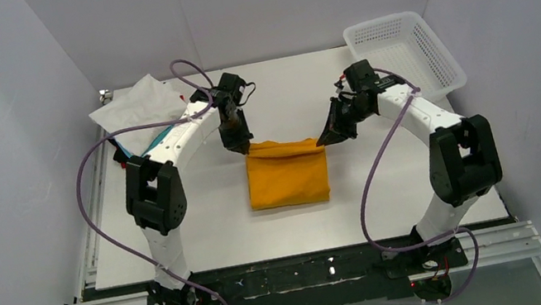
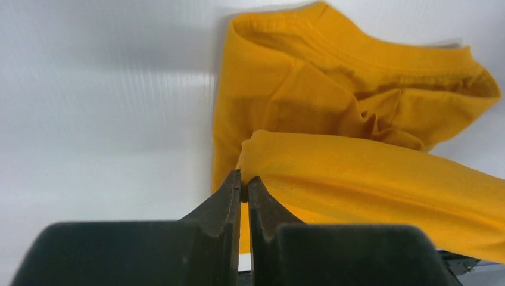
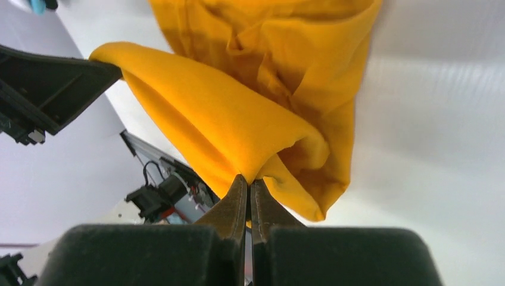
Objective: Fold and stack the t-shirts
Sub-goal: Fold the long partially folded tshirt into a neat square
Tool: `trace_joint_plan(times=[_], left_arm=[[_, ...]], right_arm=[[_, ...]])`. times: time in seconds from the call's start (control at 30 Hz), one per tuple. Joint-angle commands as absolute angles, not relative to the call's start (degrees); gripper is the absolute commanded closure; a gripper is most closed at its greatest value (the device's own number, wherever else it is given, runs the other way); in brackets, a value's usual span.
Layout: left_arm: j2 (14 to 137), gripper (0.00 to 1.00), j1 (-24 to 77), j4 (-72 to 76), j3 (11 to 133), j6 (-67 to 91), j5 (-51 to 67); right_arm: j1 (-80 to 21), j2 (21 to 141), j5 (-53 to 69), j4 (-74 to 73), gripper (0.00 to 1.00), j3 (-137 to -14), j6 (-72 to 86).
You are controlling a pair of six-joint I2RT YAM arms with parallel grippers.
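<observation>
The orange-yellow t-shirt (image 1: 288, 173) lies partly folded in the middle of the table, its far edge lifted. My left gripper (image 1: 243, 147) is shut on the shirt's far left corner (image 2: 256, 149). My right gripper (image 1: 325, 139) is shut on its far right corner (image 3: 262, 161). The held edge stretches between the two grippers, and the rest of the shirt hangs down to the table below. A stack of folded shirts sits at the far left, white (image 1: 137, 105) on top, with teal (image 1: 156, 139) and a bit of red (image 1: 119, 156) showing under my left arm.
A white plastic mesh basket (image 1: 402, 52) stands at the far right corner. The white table (image 1: 205, 231) is walled in on the left, back and right. A metal rail runs along the near edge by the arm bases.
</observation>
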State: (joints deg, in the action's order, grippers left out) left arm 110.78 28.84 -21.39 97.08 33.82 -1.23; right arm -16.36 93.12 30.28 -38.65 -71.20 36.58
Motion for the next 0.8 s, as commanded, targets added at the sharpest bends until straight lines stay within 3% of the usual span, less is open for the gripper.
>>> trace_joint_plan(times=[0.0,0.17,0.27,0.33,0.37,0.43,0.5,0.6,0.77], left_arm=[[116.55,1.00,26.48,-28.46,101.24,32.85,-3.40],[123.45,1.00,25.49,-28.65,105.72,33.49,-1.42],[125.66,0.96,25.16,-28.82,107.44,34.46,-0.42],[126.80,0.75,25.05,-28.23,109.12,34.94,2.86],[127.38,0.60,24.97,-29.32,110.99,35.66,4.35],[128.15,0.20,24.96,-33.57,114.98,38.35,7.38],[128.75,0.03,24.80,-39.59,121.17,40.72,10.32],[125.13,0.02,24.95,-40.51,123.16,39.31,8.23],[112.89,0.02,26.93,-36.87,110.24,38.65,11.37]], right_arm=[[-14.80,98.30,25.24,-35.20,0.99,-75.55,36.93],[-13.99,105.28,23.91,-34.02,0.99,-78.55,37.21],[-13.43,109.31,24.03,-36.03,0.85,-81.60,36.07],[-13.02,110.75,24.36,-37.51,0.79,-83.82,35.61],[-12.81,111.14,24.76,-38.75,0.71,-85.14,35.55],[-12.66,111.16,22.47,-42.45,0.57,-88.61,34.85],[-12.66,110.06,17.87,-46.63,0.49,-91.11,34.96],[-12.66,105.98,15.57,-45.95,0.42,-90.46,31.34],[-13.41,94.93,21.35,-39.12,0.30,-80.38,29.04]])
